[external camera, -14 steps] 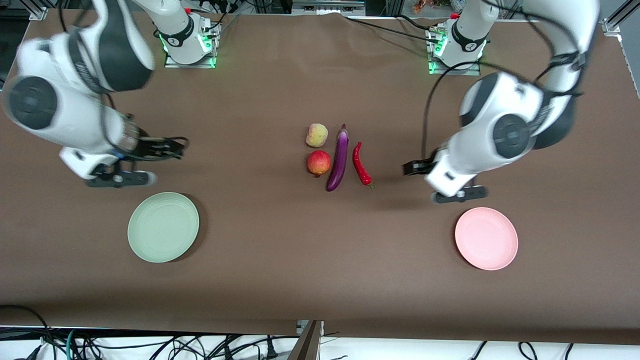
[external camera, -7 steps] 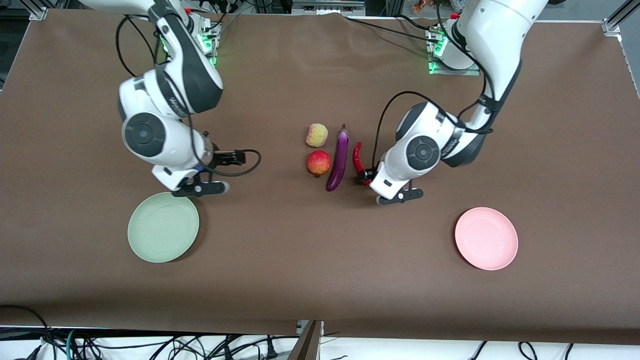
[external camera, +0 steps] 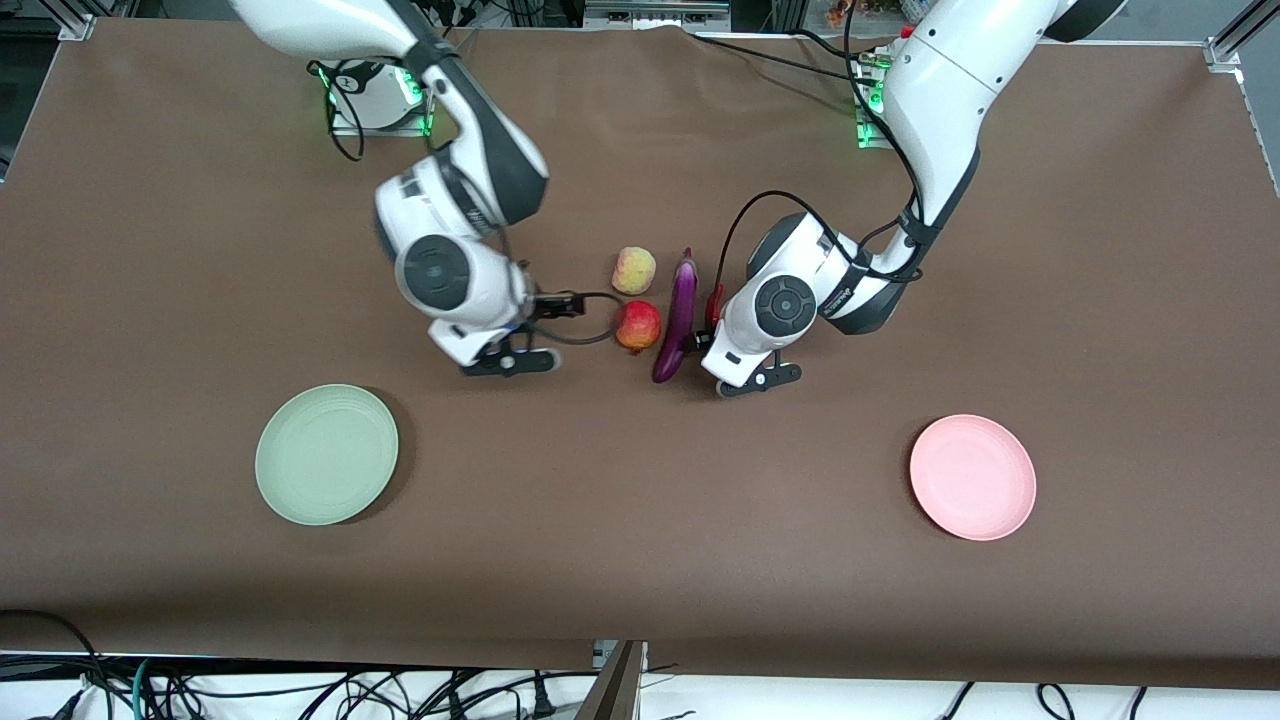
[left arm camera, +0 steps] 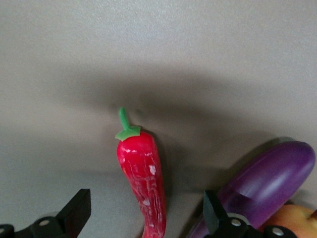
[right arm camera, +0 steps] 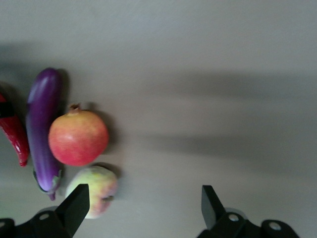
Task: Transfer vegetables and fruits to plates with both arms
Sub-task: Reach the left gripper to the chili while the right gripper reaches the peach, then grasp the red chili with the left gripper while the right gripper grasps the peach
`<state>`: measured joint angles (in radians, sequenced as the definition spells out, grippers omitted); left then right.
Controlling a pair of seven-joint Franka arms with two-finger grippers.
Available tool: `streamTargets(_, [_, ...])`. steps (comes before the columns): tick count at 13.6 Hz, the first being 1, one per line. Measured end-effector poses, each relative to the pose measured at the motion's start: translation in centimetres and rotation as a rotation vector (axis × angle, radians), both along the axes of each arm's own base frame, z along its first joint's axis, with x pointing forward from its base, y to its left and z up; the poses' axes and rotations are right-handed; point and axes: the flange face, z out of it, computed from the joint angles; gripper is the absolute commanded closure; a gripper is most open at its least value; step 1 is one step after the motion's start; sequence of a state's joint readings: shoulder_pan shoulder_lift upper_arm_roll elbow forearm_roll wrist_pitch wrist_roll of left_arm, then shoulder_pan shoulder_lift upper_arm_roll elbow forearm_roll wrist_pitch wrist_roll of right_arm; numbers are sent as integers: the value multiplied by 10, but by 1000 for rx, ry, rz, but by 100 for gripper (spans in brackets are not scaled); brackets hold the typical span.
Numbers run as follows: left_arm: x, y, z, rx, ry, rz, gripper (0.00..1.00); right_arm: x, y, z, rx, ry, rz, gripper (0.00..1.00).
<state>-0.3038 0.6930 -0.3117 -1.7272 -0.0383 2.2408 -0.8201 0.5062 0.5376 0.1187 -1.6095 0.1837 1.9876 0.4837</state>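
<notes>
The red chili pepper (left arm camera: 143, 183) lies between the open fingers of my left gripper (left arm camera: 146, 213), which is low over it. In the front view only the chili's tip (external camera: 716, 297) shows beside the left gripper (external camera: 708, 322). The purple eggplant (external camera: 680, 318) lies right next to it and also shows in the left wrist view (left arm camera: 267, 183). My right gripper (external camera: 560, 302) is open and empty beside the pomegranate (external camera: 638, 326) and the peach (external camera: 634, 270), toward the right arm's end. In the right wrist view, the gripper (right arm camera: 142, 203) has the peach (right arm camera: 94, 191) by one finger and the pomegranate (right arm camera: 78, 139) ahead.
The pale green plate (external camera: 326, 454) lies nearer the front camera toward the right arm's end. The pale pink plate (external camera: 972, 477) lies nearer the front camera toward the left arm's end. Both are empty. Brown cloth covers the table.
Both arms have swung in toward the middle of the table. The left gripper has come down around the chili. The right gripper has arrived beside the pomegranate.
</notes>
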Motion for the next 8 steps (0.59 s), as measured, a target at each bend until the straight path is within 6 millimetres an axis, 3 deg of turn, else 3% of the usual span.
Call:
streamTargets(1, [1, 1, -1, 0, -4, 1, 37, -11, 17, -9, -3, -5, -3, 0])
streamTargets(2, [1, 1, -4, 3, -13, -6, 70, -21, 31, -18, -6, -8, -2, 0])
streamTargets(3, [1, 2, -11, 17, -21, -25, 88, -30, 43, -26, -9, -8, 3, 0])
streamTargets(4, [0, 3, -19, 28, -26, -40, 99, -39, 54, -34, -10, -10, 7, 0])
streamTargets(8, [5, 6, -18, 26, -38, -42, 100, -67, 89, -68, -17, -16, 13, 0])
